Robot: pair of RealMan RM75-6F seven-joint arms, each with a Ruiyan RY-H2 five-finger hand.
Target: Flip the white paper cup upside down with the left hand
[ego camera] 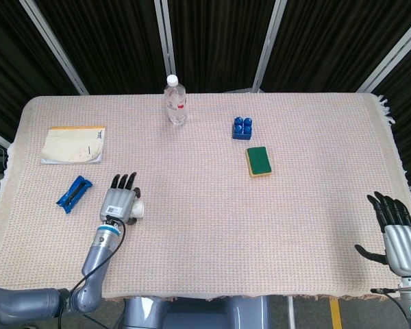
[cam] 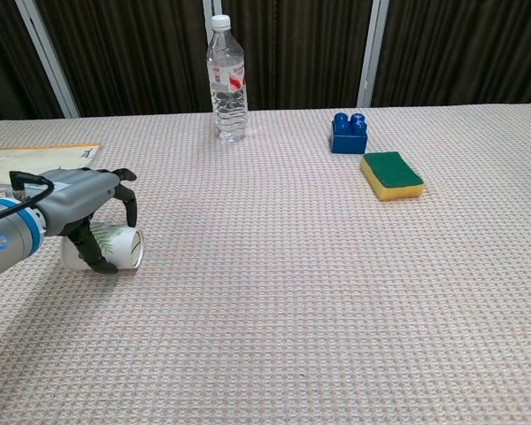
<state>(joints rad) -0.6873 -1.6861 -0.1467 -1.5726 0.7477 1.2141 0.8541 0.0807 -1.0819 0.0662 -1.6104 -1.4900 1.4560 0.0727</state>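
The white paper cup [cam: 125, 249] with a leaf print lies on its side near the table's left front, its mouth facing right. My left hand [cam: 80, 202] arches over it, fingers curving down past the rim and thumb in front of the cup's wall; a firm grip does not show. From the head view the left hand [ego camera: 119, 201] covers most of the cup [ego camera: 142, 208], fingers stretched forward. My right hand [ego camera: 397, 233] hangs with fingers spread off the table's right front corner and holds nothing.
A water bottle [ego camera: 175, 101] stands at the back centre. A blue block [ego camera: 242, 128] and a green-and-yellow sponge [ego camera: 259, 161] lie right of centre. A notebook [ego camera: 74, 144] and a small blue object [ego camera: 73, 192] lie at the left.
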